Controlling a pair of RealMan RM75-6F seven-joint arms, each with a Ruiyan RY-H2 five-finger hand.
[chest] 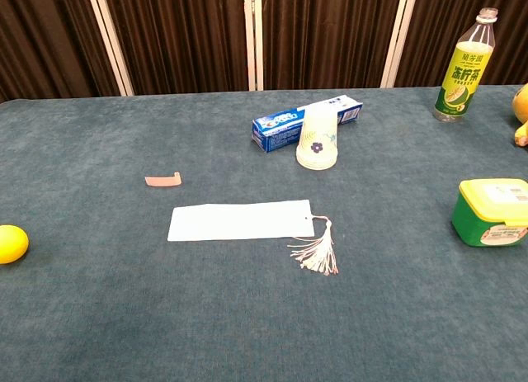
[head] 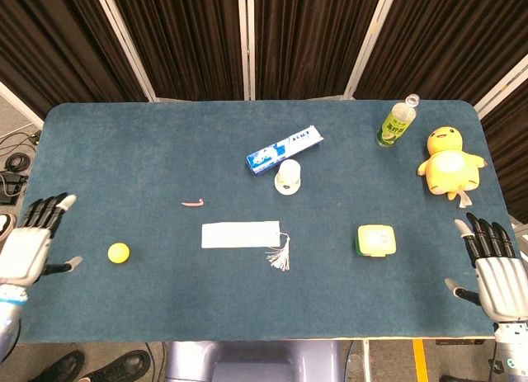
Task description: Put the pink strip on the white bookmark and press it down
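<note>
The blue table [head: 148, 143] fills the room in front of dark curtains [head: 181, 35], and the white bookmark [head: 241, 234] lies flat near the middle with the pink strip [head: 192, 204] just beyond it to the left, not touching it. At the left and right edges the left hand [head: 26, 248] and the right hand [head: 497, 271] hang with fingers spread and nothing in them. Only the head view shows the hands; the chest view shows the strip [chest: 162, 181] small.
</note>
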